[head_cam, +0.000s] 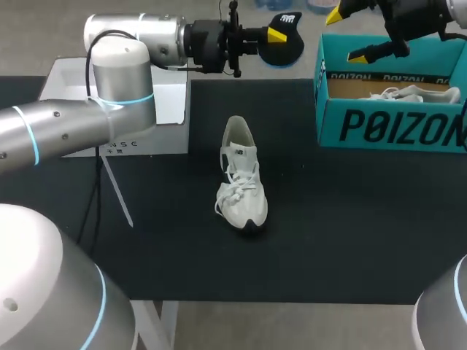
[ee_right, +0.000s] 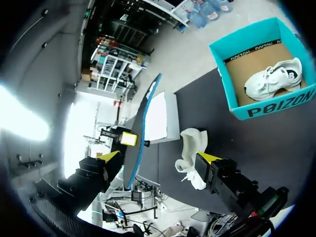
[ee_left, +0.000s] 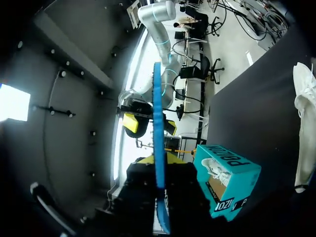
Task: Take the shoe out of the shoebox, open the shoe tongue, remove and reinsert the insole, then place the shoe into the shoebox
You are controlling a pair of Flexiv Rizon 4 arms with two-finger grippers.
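Note:
A white sneaker (head_cam: 241, 177) lies on the black table (head_cam: 350, 233), toe towards the front edge. My left gripper (head_cam: 271, 34) is up over the table's back edge, shut on a dark insole (head_cam: 286, 42) with a blue rim. In the left wrist view the insole (ee_left: 158, 143) shows edge-on, rising from that gripper (ee_left: 159, 170). My right gripper (head_cam: 348, 35) hangs open above the teal shoebox (head_cam: 387, 127), just right of the insole. In the right wrist view the insole (ee_right: 143, 126) stands ahead of the right gripper (ee_right: 159, 157), between its wide-spread fingers without touching them. The sneaker (ee_right: 190, 148) lies below.
A second white sneaker (head_cam: 412, 93) lies inside the shoebox (ee_right: 269, 106) at the back right. A white box lid (head_cam: 124, 102) sits at the back left, partly under my left arm. The shoebox (ee_left: 227, 177) also shows in the left wrist view.

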